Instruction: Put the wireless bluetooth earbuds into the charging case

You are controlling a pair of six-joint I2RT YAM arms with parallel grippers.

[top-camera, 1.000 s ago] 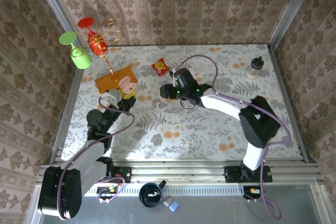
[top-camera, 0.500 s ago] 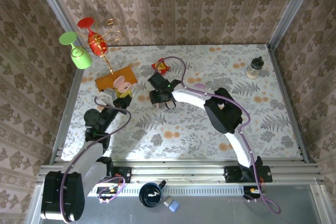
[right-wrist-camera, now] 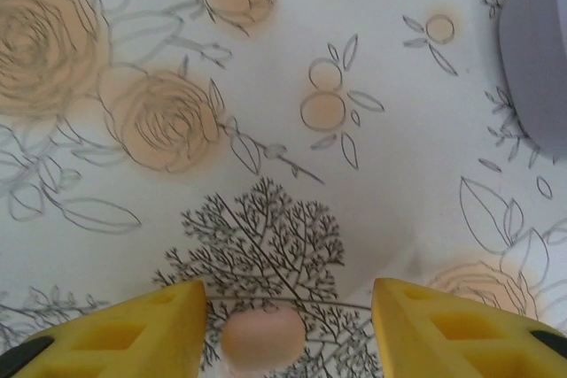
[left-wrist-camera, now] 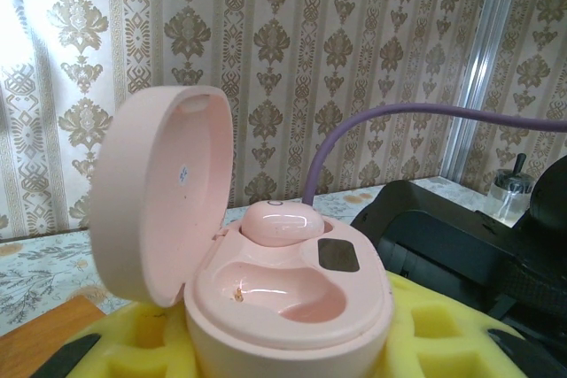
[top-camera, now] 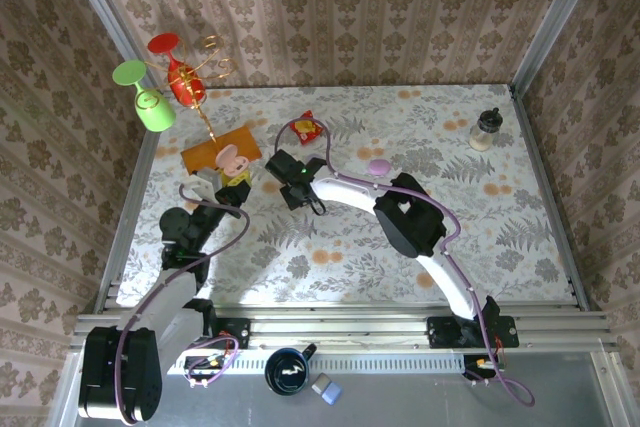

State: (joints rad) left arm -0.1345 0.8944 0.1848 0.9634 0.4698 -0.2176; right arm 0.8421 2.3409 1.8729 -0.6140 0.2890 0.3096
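Top view: left end effector [top-camera: 236,179] far-left on the bench [top-camera: 500,217], right end effector [top-camera: 283,169] near it. Left wrist: it grips the open pink charging case [left-wrist-camera: 292,298] – seated earbud [left-wrist-camera: 282,221] inside. Right wrist: fingers [right-wrist-camera: 168,316] spread apart – loose earbud [right-wrist-camera: 263,337] on the bench between them, untouched.

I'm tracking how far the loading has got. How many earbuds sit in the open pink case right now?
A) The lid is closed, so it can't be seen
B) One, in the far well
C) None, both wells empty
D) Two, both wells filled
B: the left wrist view shows the pink charging case with its lid up, one pink earbud seated in the far well and the near well empty.
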